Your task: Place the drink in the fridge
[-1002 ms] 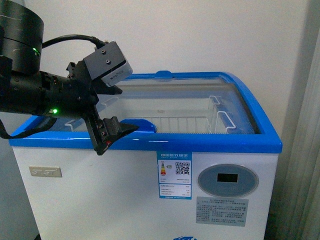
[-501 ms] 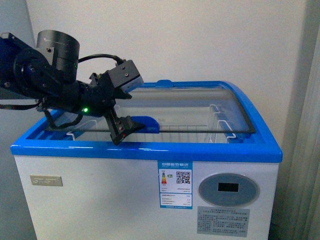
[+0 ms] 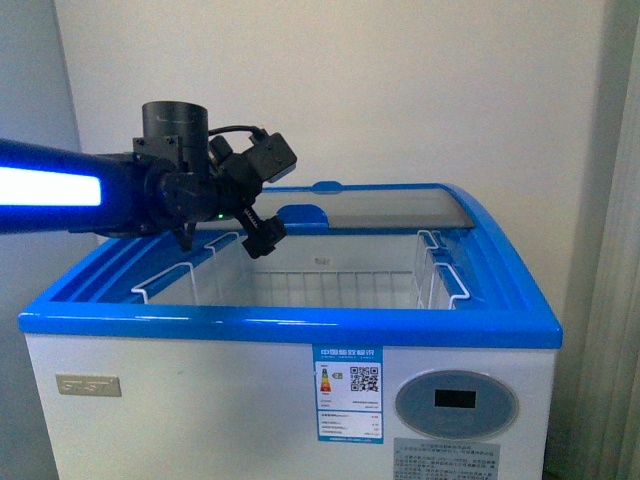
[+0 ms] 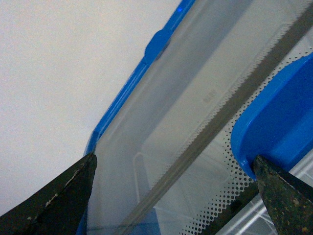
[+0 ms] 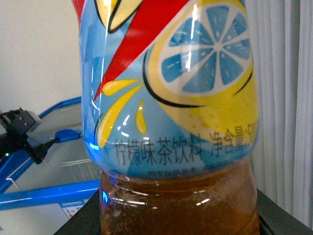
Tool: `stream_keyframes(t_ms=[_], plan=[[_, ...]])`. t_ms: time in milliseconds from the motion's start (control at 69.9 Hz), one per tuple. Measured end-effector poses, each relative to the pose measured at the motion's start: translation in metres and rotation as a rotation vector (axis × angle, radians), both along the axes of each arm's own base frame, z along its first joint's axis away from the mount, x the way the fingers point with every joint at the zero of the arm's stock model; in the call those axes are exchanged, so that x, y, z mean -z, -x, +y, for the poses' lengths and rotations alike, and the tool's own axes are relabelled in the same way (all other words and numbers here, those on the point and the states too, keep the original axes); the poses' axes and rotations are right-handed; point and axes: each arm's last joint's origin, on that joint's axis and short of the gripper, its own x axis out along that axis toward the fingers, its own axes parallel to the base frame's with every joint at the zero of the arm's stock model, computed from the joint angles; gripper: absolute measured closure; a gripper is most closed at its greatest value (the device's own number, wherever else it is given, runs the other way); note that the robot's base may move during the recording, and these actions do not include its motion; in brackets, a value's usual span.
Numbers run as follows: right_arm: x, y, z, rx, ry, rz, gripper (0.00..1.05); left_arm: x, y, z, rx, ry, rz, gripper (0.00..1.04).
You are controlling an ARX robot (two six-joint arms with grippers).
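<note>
At right wrist only, the drink [image 5: 171,122] shows.

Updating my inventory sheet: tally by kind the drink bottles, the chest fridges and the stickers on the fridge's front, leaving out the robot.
Drink bottles: 1, the drink
Chest fridges: 1, the fridge
Front stickers: 2, the energy label and the grey notice
Total: 4

The left hand [image 3: 258,228] hangs over the rear left of the fridge [image 3: 290,325], just beside the lid handle [image 3: 303,214]; the right hand [image 5: 178,218] holds the drink [image 5: 171,98].
</note>
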Motion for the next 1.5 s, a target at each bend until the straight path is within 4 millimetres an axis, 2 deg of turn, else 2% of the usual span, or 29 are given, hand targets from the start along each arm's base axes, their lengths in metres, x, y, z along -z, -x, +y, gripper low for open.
stream_keyframes(t_ms=[115, 200, 229, 286, 344, 386, 444, 487, 501, 530, 544, 573, 630, 673, 716, 730, 773, 802, 844, 902, 973, 1073, 1102, 1188, 1331, 1403, 1503], plan=[[0.0, 0.0, 0.0, 0.0, 0.0, 0.0, 0.6, 0.005, 0.0, -0.005, -0.062, 0.087, -0.035, 0.08], [0.0, 0.0, 0.0, -0.001, 0.0, 0.0, 0.6, 0.006, 0.009, -0.003, -0.156, 0.231, -0.01, 0.08], [0.0, 0.0, 0.0, -0.002, 0.0, 0.0, 0.6, 0.004, 0.014, 0.001, -0.21, 0.278, 0.013, 0.08], [0.0, 0.0, 0.0, 0.005, -0.001, 0.0, 0.6, -0.016, 0.038, 0.029, -0.275, 0.426, 0.076, 0.08], [0.0, 0.0, 0.0, 0.004, -0.001, 0.0, 0.6, -0.037, 0.067, 0.053, -0.305, 0.566, 0.119, 0.08], [0.0, 0.0, 0.0, -0.002, 0.0, 0.0, 0.6, -0.055, 0.103, 0.076, -0.307, 0.674, 0.153, 0.08], [0.0, 0.0, 0.0, -0.002, 0.0, 0.0, 0.6, -0.062, 0.137, 0.09, -0.29, 0.766, 0.177, 0.08], [0.0, 0.0, 0.0, -0.003, 0.0, 0.0, 0.6, -0.063, 0.155, 0.095, -0.271, 0.804, 0.195, 0.08], [0.0, 0.0, 0.0, -0.003, 0.0, 0.0, 0.6, -0.062, 0.167, 0.097, -0.259, 0.817, 0.21, 0.08], [0.0, 0.0, 0.0, -0.003, 0.0, 0.0, 0.6, -0.06, 0.179, 0.099, -0.258, 0.83, 0.22, 0.09], [0.0, 0.0, 0.0, -0.003, 0.0, 0.0, 0.6, -0.058, 0.191, 0.101, -0.266, 0.843, 0.202, 0.11], [0.0, 0.0, 0.0, -0.002, 0.0, 0.0, 0.6, -0.056, 0.204, 0.102, -0.273, 0.863, 0.172, 0.15], [0.0, 0.0, 0.0, -0.002, 0.0, 0.0, 0.6, -0.04, 0.26, 0.112, -0.245, 0.9, 0.091, 0.29], [0.001, -0.001, 0.0, -0.009, 0.009, 0.013, 0.6, -0.03, 0.291, 0.116, -0.25, 0.91, 0.076, 0.36], [-0.001, -0.004, -0.002, -0.048, 0.044, 0.114, 0.6, -0.02, 0.315, 0.118, -0.261, 0.914, 0.085, 0.41], [-0.005, -0.005, -0.003, -0.087, 0.063, 0.197, 0.6, -0.013, 0.33, 0.12, -0.272, 0.915, 0.088, 0.45], [-0.011, -0.008, -0.004, -0.149, 0.117, 0.316, 0.6, -0.002, 0.351, 0.121, -0.283, 0.92, 0.094, 0.5], [-0.018, -0.017, -0.005, -0.245, 0.16, 0.45, 0.6, 0.013, 0.372, 0.121, -0.286, 0.921, 0.104, 0.57], [-0.021, -0.029, -0.003, -0.377, 0.247, 0.532, 0.6, 0.025, 0.387, 0.121, -0.287, 0.92, 0.115, 0.64], [-0.021, -0.046, -0.001, -0.464, 0.345, 0.569, 0.6, 0.034, 0.396, 0.121, -0.29, 0.919, 0.125, 0.71], [-0.023, -0.078, 0.004, -0.551, 0.527, 0.579, 0.6, 0.047, 0.404, 0.121, -0.303, 0.916, 0.149, 0.84], [-0.027, -0.116, 0.009, -0.574, 0.701, 0.595, 0.6, 0.054, 0.413, 0.121, -0.304, 0.917, 0.149, 0.98], [-0.031, -0.133, 0.013, -0.588, 0.778, 0.591, 0.6, 0.055, 0.416, 0.121, -0.299, 0.923, 0.143, 1.02], [-0.044, -0.179, 0.035, -0.647, 1.085, 0.533, 0.6, 0.06, 0.426, 0.121, -0.294, 0.923, 0.135, 1.02], [-0.047, -0.224, 0.061, -0.69, 1.362, 0.428, 0.6, 0.067, 0.436, 0.121, -0.298, 0.923, 0.139, 1.02], [-0.041, -0.246, 0.075, -0.69, 1.468, 0.409, 0.6, 0.07, 0.44, 0.121, -0.298, 0.923, 0.14, 1.02], [-0.02, -0.283, 0.088, -0.66, 1.57, 0.443, 0.6, 0.075, 0.449, 0.121, -0.298, 0.923, 0.14, 1.02]])
